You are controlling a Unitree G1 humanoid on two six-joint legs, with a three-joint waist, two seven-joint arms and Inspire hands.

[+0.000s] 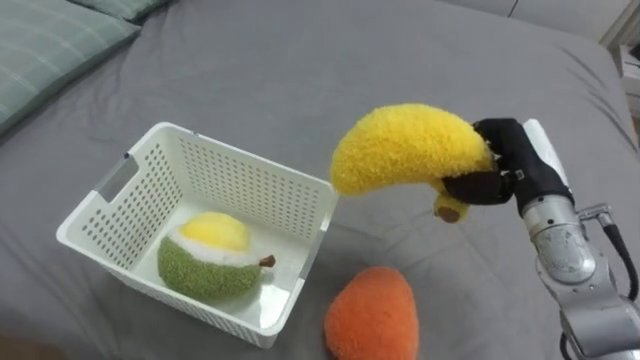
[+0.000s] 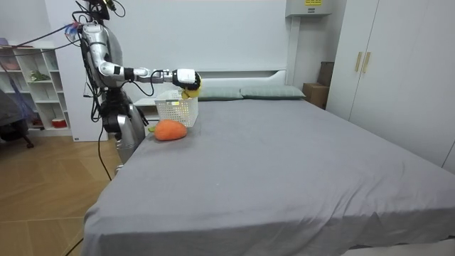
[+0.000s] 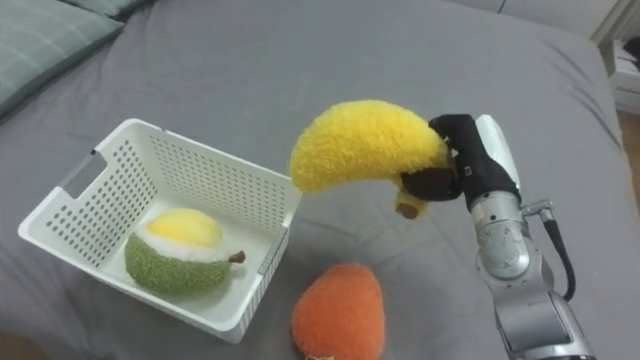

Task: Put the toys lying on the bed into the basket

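My right hand (image 1: 510, 165) (image 3: 462, 160) is shut on a yellow plush banana (image 1: 405, 148) (image 3: 362, 143) and holds it in the air just right of the white basket (image 1: 120, 188) (image 3: 90, 180). A green and yellow plush fruit (image 1: 208, 256) (image 3: 180, 253) lies inside the basket. On the grey bed, near the basket's front right corner, rests an orange plush toy (image 1: 373, 315) (image 3: 340, 312). In the room view I stand at the bed's side, my arm stretched over the basket (image 2: 176, 110) with the banana (image 2: 190, 84) above it and the orange toy (image 2: 169, 130) beside it.
Green checked pillows (image 1: 45, 40) lie at the far left of the bed. The grey sheet (image 1: 330, 70) spreads wide beyond and to the right of the basket. A white shelf unit (image 2: 32, 85) stands behind me.
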